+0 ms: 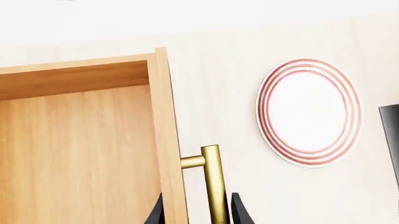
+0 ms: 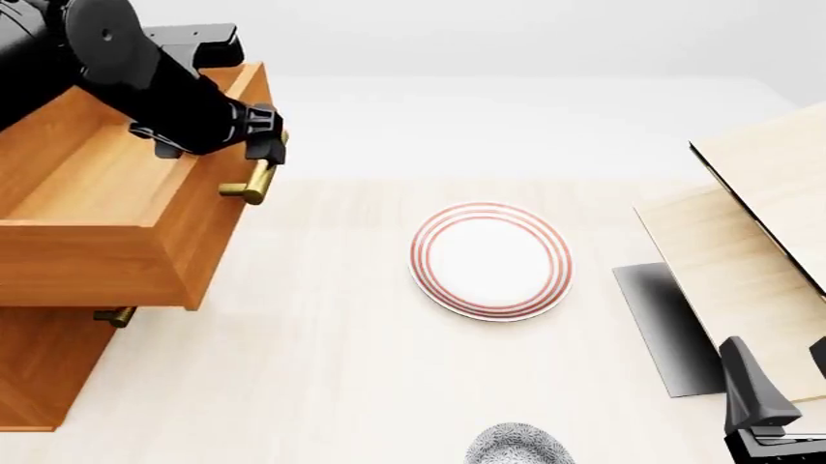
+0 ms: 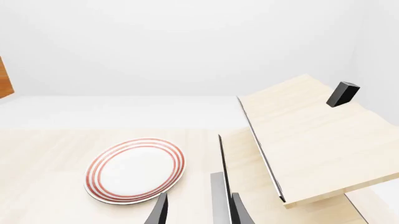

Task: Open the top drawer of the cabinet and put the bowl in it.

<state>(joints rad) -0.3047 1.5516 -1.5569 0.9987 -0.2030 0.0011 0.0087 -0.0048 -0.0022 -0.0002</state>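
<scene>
Open around the brass bar handle (image 2: 250, 182) of the pulled-out orange-brown wooden top drawer (image 2: 116, 208) at far left, the left gripper (image 2: 265, 145) sits well apart from the speckled grey-and-white bowl (image 2: 520, 446), which lies at the near edge, closer to the parted right gripper (image 2: 787, 372).
</scene>
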